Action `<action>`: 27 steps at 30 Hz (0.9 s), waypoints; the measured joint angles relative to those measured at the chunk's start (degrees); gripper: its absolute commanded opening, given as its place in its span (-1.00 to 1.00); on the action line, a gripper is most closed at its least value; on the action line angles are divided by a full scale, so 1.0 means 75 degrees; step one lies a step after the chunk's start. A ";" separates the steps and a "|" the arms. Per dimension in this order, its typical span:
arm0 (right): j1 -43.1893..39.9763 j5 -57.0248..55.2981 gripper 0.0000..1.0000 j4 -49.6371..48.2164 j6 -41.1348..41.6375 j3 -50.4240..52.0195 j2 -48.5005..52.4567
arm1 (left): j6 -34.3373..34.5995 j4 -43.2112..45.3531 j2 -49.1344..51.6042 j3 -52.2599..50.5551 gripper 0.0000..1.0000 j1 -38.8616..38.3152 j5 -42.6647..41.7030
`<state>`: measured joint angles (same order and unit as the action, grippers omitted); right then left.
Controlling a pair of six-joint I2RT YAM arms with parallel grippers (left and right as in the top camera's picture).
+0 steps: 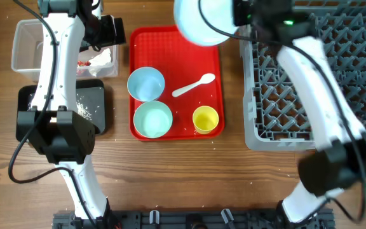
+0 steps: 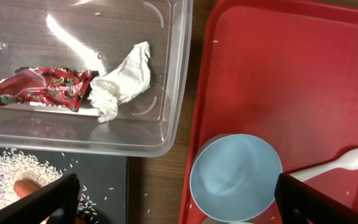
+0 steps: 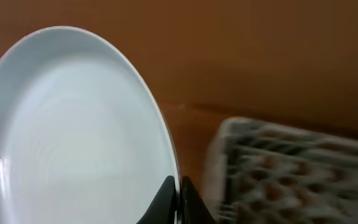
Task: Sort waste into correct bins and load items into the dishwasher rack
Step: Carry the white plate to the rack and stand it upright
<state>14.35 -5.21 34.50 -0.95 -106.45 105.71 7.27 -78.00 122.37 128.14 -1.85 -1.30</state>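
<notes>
My right gripper [image 3: 179, 200] is shut on the rim of the pale blue plate [image 3: 73, 137] and holds it in the air, at the rack's far left corner in the overhead view [image 1: 199, 22]. The grey dishwasher rack [image 1: 323, 76] stands at the right. My left gripper [image 2: 179, 205] is open and empty, above the gap between the clear tub [image 2: 166, 93] and the red tray. The tub holds the red wrapper [image 2: 39, 87] and white tissue [image 2: 123, 81]. The black tray [image 2: 114, 180] holds rice [image 2: 5, 177] and the carrot [image 2: 25, 186]. The brown lump is hidden.
On the flat red tray [image 1: 176, 44] sit two pale bowls [image 1: 146, 84] [image 1: 152, 119], the white spoon [image 1: 194, 85] and the yellow cup [image 1: 205, 119]. A few rice grains lie on the wood between the black tray and the red tray.
</notes>
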 measured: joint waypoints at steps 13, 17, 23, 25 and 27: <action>-0.3474 -0.4176 -0.91 -0.0816 -0.2917 0.0032 -0.0166 | 0.0000 0.0306 0.0000 0.0000 1.00 0.0000 -0.0003; -0.3707 -0.4100 -0.91 -0.1160 -0.3351 0.0041 0.0898 | 0.0000 0.0323 0.0000 0.0000 1.00 0.0000 -0.0003; -0.3791 -0.3902 0.37 -0.1396 -0.3611 0.0061 0.1553 | 0.0000 0.0344 0.0000 0.0000 0.99 0.0000 -0.0003; -0.3829 -0.3713 0.99 -0.1411 -0.3719 0.0064 0.1597 | 0.0000 0.0373 0.0000 0.0000 1.00 0.0000 -0.0003; -0.3835 -0.3570 0.99 -0.1501 -0.3634 0.0064 0.1597 | 0.0000 0.0434 0.0000 0.0000 1.00 0.0000 -0.0003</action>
<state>-14.41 -31.99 23.24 -28.21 -105.97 117.69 7.27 -74.74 122.37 128.14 -1.85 -1.32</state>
